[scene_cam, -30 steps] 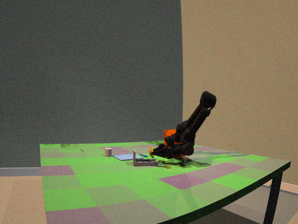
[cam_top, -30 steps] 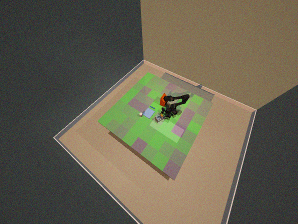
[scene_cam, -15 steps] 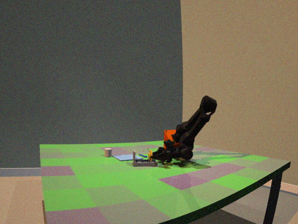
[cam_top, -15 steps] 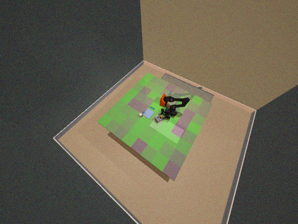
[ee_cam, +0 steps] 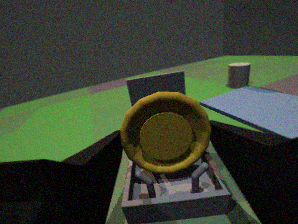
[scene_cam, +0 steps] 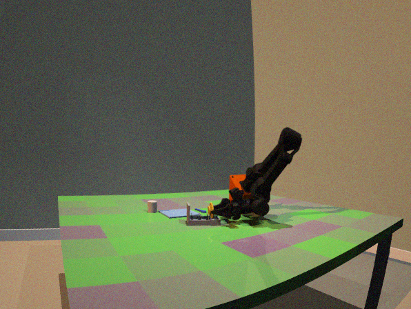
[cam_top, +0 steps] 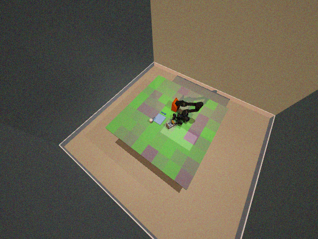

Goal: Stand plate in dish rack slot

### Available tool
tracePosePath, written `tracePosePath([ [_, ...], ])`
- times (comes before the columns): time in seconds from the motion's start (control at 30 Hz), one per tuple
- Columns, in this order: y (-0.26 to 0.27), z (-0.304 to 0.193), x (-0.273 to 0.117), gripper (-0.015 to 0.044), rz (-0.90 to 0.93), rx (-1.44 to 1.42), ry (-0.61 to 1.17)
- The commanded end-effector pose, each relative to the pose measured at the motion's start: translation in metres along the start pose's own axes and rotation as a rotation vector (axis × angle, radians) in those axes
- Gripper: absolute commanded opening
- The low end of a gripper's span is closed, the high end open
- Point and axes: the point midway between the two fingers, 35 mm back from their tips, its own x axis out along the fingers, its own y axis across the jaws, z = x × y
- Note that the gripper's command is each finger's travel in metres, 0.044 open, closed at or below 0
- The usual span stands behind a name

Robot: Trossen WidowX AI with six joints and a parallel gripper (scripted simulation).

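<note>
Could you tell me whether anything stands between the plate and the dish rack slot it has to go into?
Nothing visible does. The yellow plate stands upright in the gripper, right above the dish rack, its lower edge down between the rails. The blue mat and the cylinder lie off to the side.
</note>
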Motion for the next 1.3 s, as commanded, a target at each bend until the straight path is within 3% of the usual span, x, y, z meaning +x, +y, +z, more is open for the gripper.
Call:
tracePosePath([
  [0.0,0.000,0.000,0.000,0.0289,0.000,0.000,0.000],
  [0.17,0.000,0.000,0.000,0.0400,0.000,0.000,0.000],
  [0.5,0.002,0.004,0.000,0.0400,-0.003,-0.001,0.001],
  [1.07,0.017,0.109,-0.004,0.0400,-0.016,-0.038,-0.005],
  [1.27,0.019,0.118,-0.002,0.0400,-0.014,-0.049,-0.009],
])
